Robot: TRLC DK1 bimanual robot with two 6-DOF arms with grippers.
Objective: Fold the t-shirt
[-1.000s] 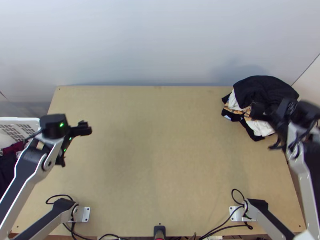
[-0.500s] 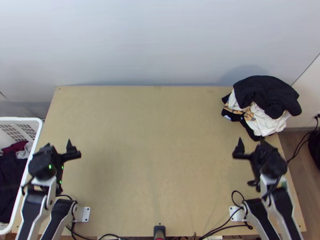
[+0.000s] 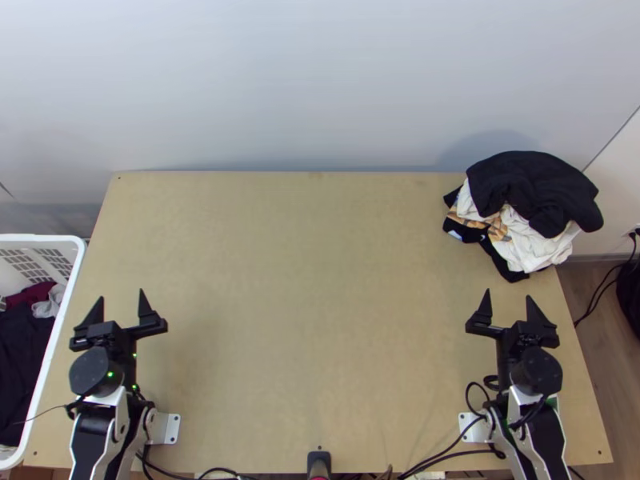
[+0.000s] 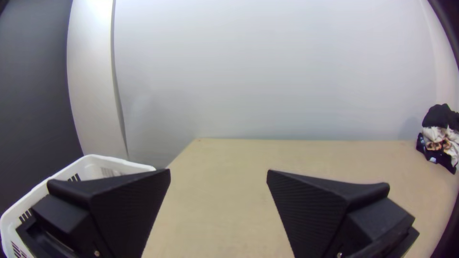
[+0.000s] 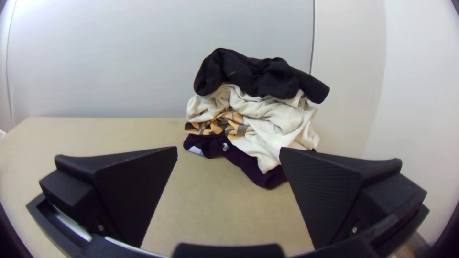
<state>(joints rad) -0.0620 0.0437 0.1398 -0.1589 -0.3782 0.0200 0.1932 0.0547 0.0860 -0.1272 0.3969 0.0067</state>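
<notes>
My left hand [image 3: 122, 294] is released over the near left part of the worktop [image 3: 304, 320], its two black fingers wide apart. My right hand [image 3: 508, 294] is released too, over the near right part, its fingers parted just as plainly.

I can't tell which piece of cloth is the t-shirt. At the worktop's far right corner sits a bunched heap: black cloth [image 3: 528, 184] on top, rumpled white cloth [image 5: 282, 119] under it, then orange-and-dark patterned cloth [image 5: 224, 123], with dark cloth [image 5: 253, 169] at the bottom showing a pale patch. The heap stands well apart from my left hand.

Beside the worktop's left edge is a white basket [image 3: 40, 237] with slotted walls, holding crumpled dark clothing [image 3: 24, 352], a dark red piece [image 3: 32, 294] and a light grey one [image 3: 50, 300]. Behind the worktop rises a pale wall [image 3: 320, 80].
</notes>
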